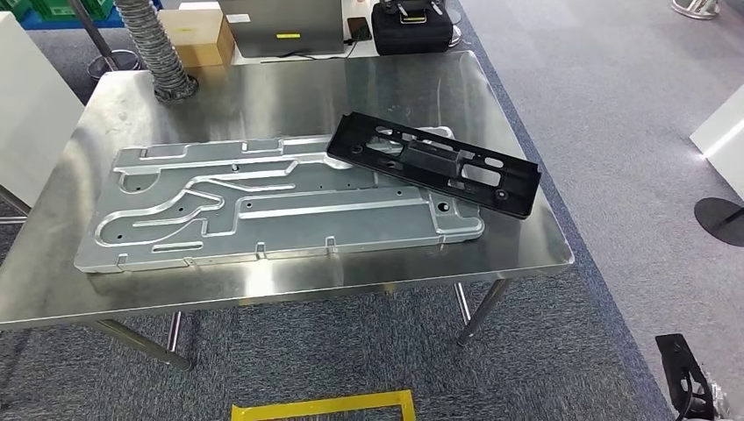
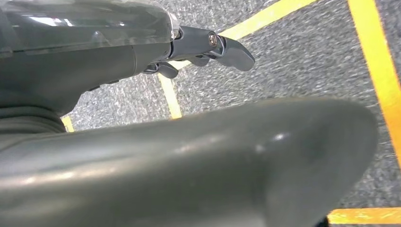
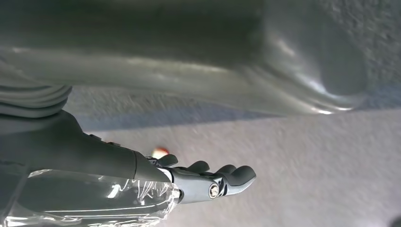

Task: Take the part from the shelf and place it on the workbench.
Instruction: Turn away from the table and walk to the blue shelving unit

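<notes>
The black plastic part [image 1: 434, 162] lies flat on the steel tabletop [image 1: 289, 96], toward its right side, running slantwise from the middle toward the right edge. Its left end rests on the far right corner of a large grey metal plate [image 1: 263, 206] with raised channels, which covers most of the near half of the tabletop; the right end of the part reaches past the plate onto bare steel. At the far left of the tabletop a ribbed grey hose [image 1: 158, 48] comes down to a round foot. Just beyond the far edge stand a cardboard box [image 1: 203, 37], a grey laptop-like case [image 1: 281, 26] with a yellow label, and a black bag [image 1: 411, 26]. A white panel [image 1: 31, 114] stands to the left of the tabletop, and grey carpet [image 1: 614, 114] stretches away on the right. On the floor at the near side lies a yellow tape outline [image 1: 325, 407]. The left hand [image 2: 198, 47] hangs above carpet crossed by yellow tape lines [image 2: 373, 61], its fingers [image 2: 234, 52] loosely curved, apart and holding nothing. The right hand [image 3: 203, 179] hangs over plain pale floor, its fingers [image 3: 239, 175] likewise gently curved, spread a little and empty.
</notes>
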Tool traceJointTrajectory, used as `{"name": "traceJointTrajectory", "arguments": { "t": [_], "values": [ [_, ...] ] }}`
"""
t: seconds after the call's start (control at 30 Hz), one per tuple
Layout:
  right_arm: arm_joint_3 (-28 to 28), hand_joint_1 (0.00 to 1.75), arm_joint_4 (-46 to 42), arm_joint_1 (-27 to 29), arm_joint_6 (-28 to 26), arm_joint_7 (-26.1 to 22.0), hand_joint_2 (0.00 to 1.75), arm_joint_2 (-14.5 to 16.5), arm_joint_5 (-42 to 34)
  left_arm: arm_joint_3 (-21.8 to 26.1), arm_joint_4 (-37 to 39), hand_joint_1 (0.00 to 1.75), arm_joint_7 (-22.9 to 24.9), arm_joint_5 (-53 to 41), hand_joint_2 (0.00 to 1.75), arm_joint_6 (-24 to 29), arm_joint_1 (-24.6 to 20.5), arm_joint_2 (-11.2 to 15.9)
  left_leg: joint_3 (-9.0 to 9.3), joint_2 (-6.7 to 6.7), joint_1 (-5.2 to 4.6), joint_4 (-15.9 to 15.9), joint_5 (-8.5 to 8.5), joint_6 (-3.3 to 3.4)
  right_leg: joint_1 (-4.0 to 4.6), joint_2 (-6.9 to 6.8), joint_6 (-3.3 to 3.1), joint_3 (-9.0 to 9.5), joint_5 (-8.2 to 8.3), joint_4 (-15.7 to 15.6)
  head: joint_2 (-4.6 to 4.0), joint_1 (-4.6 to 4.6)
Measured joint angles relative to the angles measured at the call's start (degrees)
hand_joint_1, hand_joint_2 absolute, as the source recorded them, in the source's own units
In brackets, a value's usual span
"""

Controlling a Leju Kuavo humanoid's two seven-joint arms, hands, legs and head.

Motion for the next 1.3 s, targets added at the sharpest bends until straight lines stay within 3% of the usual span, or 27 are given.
{"name": "traceJointTrajectory", "arguments": {
  "t": [0.07, 0.1, 0.2, 0.27, 0.33, 0.37, 0.4, 0.43, 0.5, 0.57, 0.63, 0.7, 0.73, 0.8, 0.87, 0.9, 0.93, 1.0, 1.07, 1.1, 1.13, 1.2, 1.23, 1.3],
  "values": [
    [-0.49, 0.00, 0.25, 0.45, -0.29, 0.33, 0.00, 1.20, -0.33, 0.00, 0.00, 0.00, -0.05, -0.01, 0.00, 0.13, -0.02, 0.05, -0.98, -0.02, -0.12, 1.01, 0.30, -0.55, 0.20, 0.19, -0.67, 3.85, 0.16, -5.94, 0.00, -0.03],
    [-0.76, 0.00, 0.37, 0.83, -0.49, 0.57, 0.00, 1.80, -0.57, 0.00, 0.00, 0.00, -0.07, -0.03, 0.00, 0.20, -0.03, 0.08, -1.21, -0.07, -0.18, 1.29, 0.49, -0.86, 0.39, 0.30, -1.19, 4.41, -0.26, -7.08, 0.00, -0.04],
    [-1.88, 0.00, 0.78, 2.33, -0.84, 1.09, 0.00, 3.45, -1.60, 0.00, 0.00, 0.00, 0.10, -0.41, 0.00, 0.38, 0.06, 0.16, -1.54, -0.25, -0.08, 1.78, 0.48, -1.89, 0.51, 0.22, -2.76, 3.78, 0.56, -7.21, 0.00, -0.04],
    [-2.89, 0.00, 1.02, 3.42, -0.76, 1.14, 0.00, 4.53, -2.35, -0.01, 0.00, 0.00, 0.45, -0.81, 0.00, 0.38, 0.08, 0.19, -2.64, -0.29, 0.15, 5.02, -3.23, -2.54, 0.41, 0.00, -3.66, 2.85, 1.57, -7.38, 0.00, -0.04],
    [-3.85, 0.00, 1.30, 4.56, -0.61, 1.00, 0.00, 5.60, -2.86, -0.02, 0.00, 0.00, 0.82, -1.14, 0.00, 0.25, 0.02, 0.19, -4.41, -0.28, 0.38, 11.85, -8.90, -2.97, 0.57, -0.08, -4.03, 1.47, 2.62, -7.30, 0.00, -0.04],
    [-4.29, 0.00, 1.48, 5.12, -0.55, 0.88, 0.00, 6.23, -2.97, -0.02, 0.00, 0.00, 0.98, -1.24, 0.00, 0.18, -0.01, 0.20, -4.94, -0.28, 0.45, 15.13, -10.58, -3.08, 0.66, -0.10, -4.05, 0.70, 3.16, -7.25, 0.00, -0.04],
    [-4.65, 0.00, 1.67, 5.58, -0.47, 0.77, 0.00, 6.85, -2.99, -0.02, 0.00, 0.00, 1.14, -1.29, 0.00, 0.12, -0.02, 0.21, -4.74, -0.28, 0.48, 16.99, -10.93, -3.07, 0.77, -0.10, -4.07, -0.05, 3.68, -7.19, 0.00, -0.04],
    [-4.97, 0.00, 1.89, 5.96, -0.34, 0.70, 0.00, 7.57, -2.91, -0.02, 0.00, 0.00, 1.27, -1.28, 0.00, 0.09, -0.03, 0.24, -3.57, -0.29, 0.49, 16.87, -10.09, -2.94, 0.87, -0.08, -4.05, -0.76, 4.19, -7.14, 0.00, -0.04],
    [-5.36, 0.00, 2.30, 6.43, -0.01, 0.83, 0.00, 8.95, -2.66, -0.02, -0.01, 0.00, 1.47, -1.24, 0.00, 0.12, -0.16, 0.31, 1.59, -0.34, 0.33, 10.78, -7.15, -2.19, 1.07, 0.05, -3.96, -1.87, 5.14, -7.07, 0.00, -0.04],
    [-5.57, 0.00, 2.61, 6.61, 0.31, 1.36, 0.00, 10.30, -2.39, -0.02, -0.03, 0.00, 1.53, -1.10, 0.00, 0.24, -0.43, 0.49, 7.23, -0.39, -0.04, 2.40, -6.48, -1.29, 1.25, 0.20, -3.59, -2.43, 6.06, -7.13, 0.00, -0.04],
    [-5.76, 0.00, 2.89, 6.69, 0.51, 2.13, 0.00, 11.50, -2.12, -0.02, -0.04, 0.00, 1.52, -0.96, 0.00, 0.44, -0.61, 0.62, 9.19, -0.40, -0.33, -1.43, -6.83, -0.83, 1.17, 0.26, -2.90, -2.49, 7.06, -7.50, 0.00, -0.04],
    [-5.96, 0.00, 3.21, 6.87, 0.68, 2.72, 0.00, 12.46, -2.00, -0.02, -0.04, 0.00, 1.54, -0.92, 0.00, 0.63, -0.63, 0.62, 8.66, -0.26, -0.28, -2.15, -5.67, -0.36, 1.04, 0.31, -2.16, -2.51, 7.71, -7.90, 0.00, -0.04],
    [-6.07, 0.00, 3.38, 7.04, 0.84, 2.92, 0.00, 12.90, -2.03, -0.01, -0.04, 0.00, 1.57, -0.92, 0.00, 0.67, -0.66, 0.62, 8.28, -0.16, -0.19, -2.55, -4.89, 0.06, 1.00, 0.31, -1.89, -2.79, 6.82, -7.39, 0.00, -0.04],
    [-6.28, 0.00, 3.65, 7.31, 1.22, 3.18, 0.00, 13.57, -2.21, 0.00, -0.04, 0.00, 1.64, -0.91, 0.00, 0.70, -0.70, 0.63, 7.08, 0.07, 0.00, -3.12, -3.29, 0.64, 0.89, 0.30, -1.49, -4.21, 1.88, -3.02, 0.00, -0.03],
    [-6.43, 0.00, 3.87, 7.41, 1.69, 3.55, 0.00, 14.31, -2.39, 0.00, -0.04, 0.00, 1.72, -0.88, 0.00, 0.70, -0.70, 0.63, 5.40, 0.20, -0.02, -2.98, -2.07, 0.75, 0.88, 0.27, -1.00, -5.99, -3.10, 4.35, 0.00, -0.03],
    [-6.49, 0.00, 3.98, 7.45, 1.96, 3.73, 0.00, 14.72, -2.45, 0.00, -0.04, 0.00, 1.75, -0.86, 0.00, 0.70, -0.67, 0.63, 4.54, 0.28, -0.03, -2.76, -1.54, 0.68, 0.85, 0.27, -0.78, -6.25, -3.70, 7.10, 0.00, -0.03],
    [-6.55, 0.00, 4.10, 7.49, 2.30, 3.92, 0.00, 15.16, -2.50, 0.00, -0.04, 0.00, 1.78, -0.83, 0.00, 0.70, -0.64, 0.62, 3.61, 0.36, -0.01, -2.43, -1.06, 0.56, 0.78, 0.26, -0.62, -5.64, -2.89, 8.09, 0.00, -0.03],
    [-6.68, 0.00, 4.29, 7.53, 2.93, 4.32, 0.00, 15.94, -2.54, 0.00, -0.04, 0.00, 1.80, -0.74, 0.00, 0.70, -0.60, 0.61, 1.76, 0.44, 0.04, -1.41, -0.33, 0.19, 0.57, 0.23, -0.51, -1.40, 0.29, 3.90, 0.00, -0.03],
    [-6.74, 0.00, 4.40, 7.49, 3.39, 4.78, 0.00, 16.63, -2.53, 0.00, -0.04, 0.00, 1.80, -0.70, 0.00, 0.70, -0.67, 0.61, 0.17, 0.45, -0.09, -0.07, 0.08, -0.29, 0.63, 0.26, -0.86, 4.24, 0.51, -4.21, 0.00, -0.03],
    [-6.77, 0.00, 4.44, 7.51, 3.53, 5.00, 0.00, 17.00, -2.52, 0.00, -0.04, 0.00, 1.80, -0.70, 0.00, 0.70, -0.72, 0.61, -0.31, 0.45, -0.15, 0.46, 0.27, -0.59, 0.77, 0.28, -1.21, 5.89, -0.19, -6.99, 0.00, -0.04],
    [-6.81, 0.00, 4.50, 7.57, 3.59, 5.20, 0.00, 17.41, -2.52, 0.00, -0.04, 0.00, 1.80, -0.70, 0.00, 0.70, -0.76, 0.61, -0.63, 0.45, -0.18, 0.76, 0.55, -0.91, 0.99, 0.31, -1.65, 6.57, -0.84, -8.42, 0.00, -0.04],
    [-6.92, 0.00, 4.69, 7.82, 3.69, 5.56, 0.00, 18.34, -2.54, 0.00, -0.04, 0.00, 1.81, -0.77, 0.00, 0.70, -0.67, 0.63, -0.93, 0.39, -0.05, 0.96, 0.99, -1.65, 1.02, 0.19, -2.72, 6.10, -0.33, -8.80, 0.00, -0.04],
    [-7.00, 0.00, 4.79, 7.93, 3.80, 5.68, 0.00, 18.75, -2.59, -0.01, -0.04, 0.00, 1.83, -0.86, 0.00, 0.69, -0.58, 0.65, -1.28, 0.32, 0.05, 1.49, 0.24, -2.05, 0.97, 0.11, -3.25, 5.68, 0.21, -8.87, 0.00, -0.03],
    [-7.18, 0.00, 4.96, 8.19, 4.13, 5.77, 0.00, 19.53, -2.67, -0.02, -0.04, 0.00, 1.85, -1.14, 0.00, 0.68, -0.46, 0.67, -2.70, 0.19, 0.35, 5.40, -4.13, -2.79, 0.89, -0.08, -4.03, 4.48, 1.42, -9.00, 0.00, -0.03]
  ]
}}
